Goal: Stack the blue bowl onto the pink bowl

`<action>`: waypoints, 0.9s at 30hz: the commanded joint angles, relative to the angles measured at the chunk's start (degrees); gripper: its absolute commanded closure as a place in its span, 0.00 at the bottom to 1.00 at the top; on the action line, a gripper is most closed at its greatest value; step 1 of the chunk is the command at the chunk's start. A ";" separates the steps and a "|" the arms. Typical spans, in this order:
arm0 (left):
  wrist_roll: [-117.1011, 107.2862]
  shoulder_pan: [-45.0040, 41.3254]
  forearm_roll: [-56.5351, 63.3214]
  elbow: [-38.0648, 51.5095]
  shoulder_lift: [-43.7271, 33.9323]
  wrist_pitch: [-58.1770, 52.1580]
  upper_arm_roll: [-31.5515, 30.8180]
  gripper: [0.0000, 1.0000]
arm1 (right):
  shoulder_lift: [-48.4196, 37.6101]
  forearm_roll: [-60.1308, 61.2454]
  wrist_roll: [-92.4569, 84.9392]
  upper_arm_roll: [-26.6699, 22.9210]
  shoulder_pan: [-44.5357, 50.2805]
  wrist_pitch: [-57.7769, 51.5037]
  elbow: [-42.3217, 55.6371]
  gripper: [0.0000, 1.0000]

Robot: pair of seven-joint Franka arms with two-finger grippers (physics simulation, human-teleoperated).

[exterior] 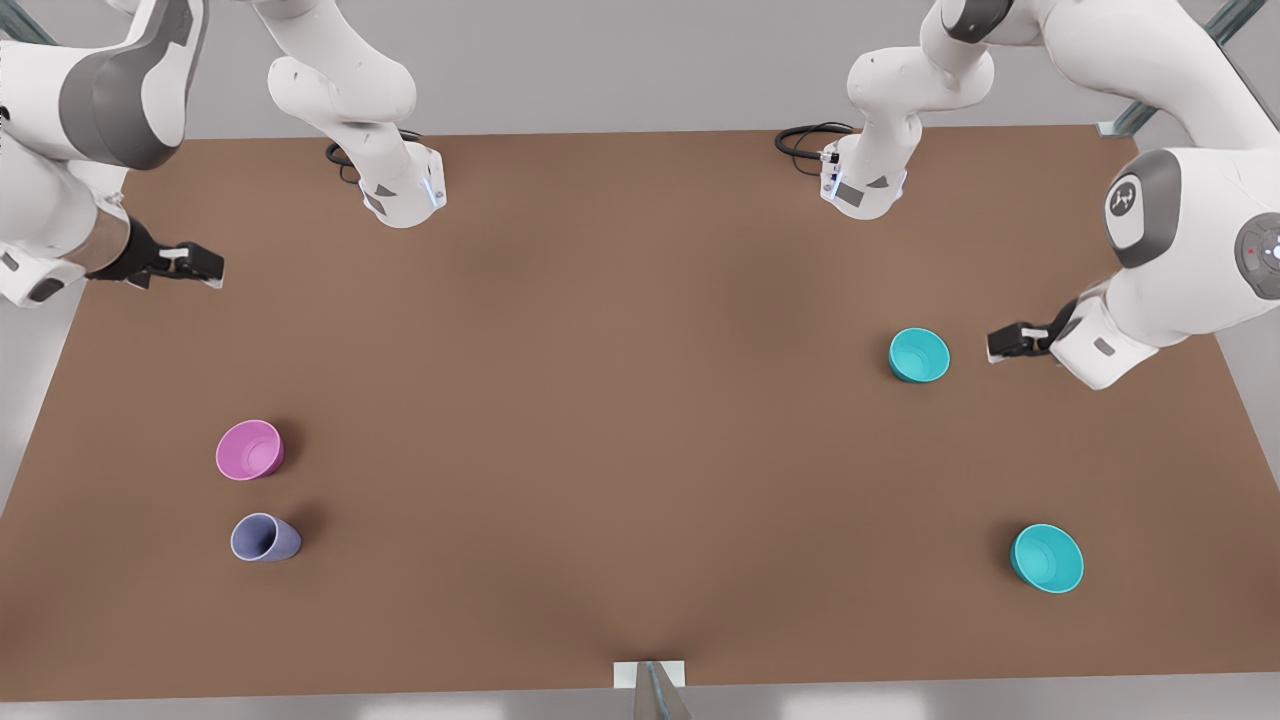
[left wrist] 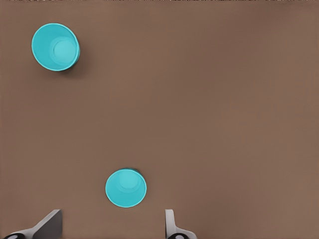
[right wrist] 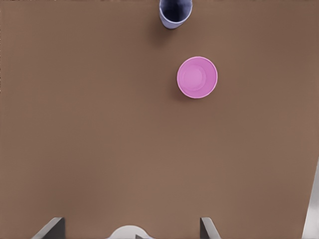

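The smooth, round blue bowl (exterior: 919, 355) sits upright on the matte brown table (exterior: 620, 400) near the left gripper (exterior: 1003, 344) — fingers spread, empty. The pink bowl (exterior: 249, 450) stands beside a lavender cup (exterior: 265, 538); the right gripper (exterior: 195, 265) hangs spread — empty.

The place was a bare robot test rig in a lab-like room, rendered by a simulator. A plain brown worktop (exterior: 620, 400) carried nothing domestic, just a few plain plastic vessels set well apart: a pink bowl (exterior: 249, 450), a lavender cup (exterior: 265, 538) and two teal bowls (exterior: 919, 355) (exterior: 1047, 558). Two white robot arms were bolted at the far edge on their bases (exterior: 400, 190) (exterior: 865, 180), with black cables (exterior: 805, 140) coiled beside them. Flat grey floor surrounded the worktop, and metal frame struts (exterior: 1225, 20) crossed both far corners.
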 commanded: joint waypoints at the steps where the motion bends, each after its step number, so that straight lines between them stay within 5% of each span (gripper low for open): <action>1: 0.16 0.06 0.46 0.03 0.00 1.98 -0.01 0.00 | 0.11 -0.02 -2.43 -0.01 -0.45 2.61 0.11 0.00; 3: 0.16 -0.03 0.46 0.03 -0.09 1.98 -0.01 0.00 | 2.47 -1.16 -2.52 0.17 0.25 2.35 1.25 0.00; 10: 0.16 0.06 0.55 0.11 -0.26 1.98 0.08 0.00 | 31.12 -3.10 -5.69 -0.18 -13.10 10.87 10.30 0.00; 15: 0.16 0.06 0.55 0.11 -0.35 1.98 0.08 0.00 | 35.17 -2.84 -19.57 -0.18 -16.27 32.57 8.54 0.00; 27: 0.16 0.06 0.54 0.03 -0.17 1.63 0.08 0.00 | 37.64 9.47 -19.84 0.08 -21.71 51.56 -6.92 0.00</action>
